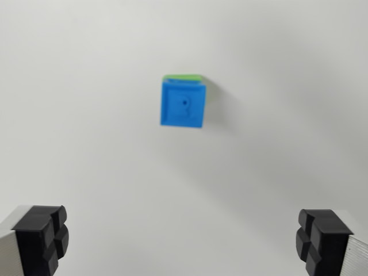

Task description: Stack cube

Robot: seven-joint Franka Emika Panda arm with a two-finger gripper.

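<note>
On a bare white tabletop [86, 115], far from any visible edge, the blue cube [183, 104] apparently sits atop a green cube [184, 76]; my gripper [184, 241], jaws wide and empty, need only retreat.

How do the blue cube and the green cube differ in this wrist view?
The blue cube sits on top, its whole upper face showing; the green cube lies beneath, only a thin strip peeking out along the upper edge. The blue cube's face has a dark centre dot; no marking shows on the green cube. Both seem similar in footprint.
</note>
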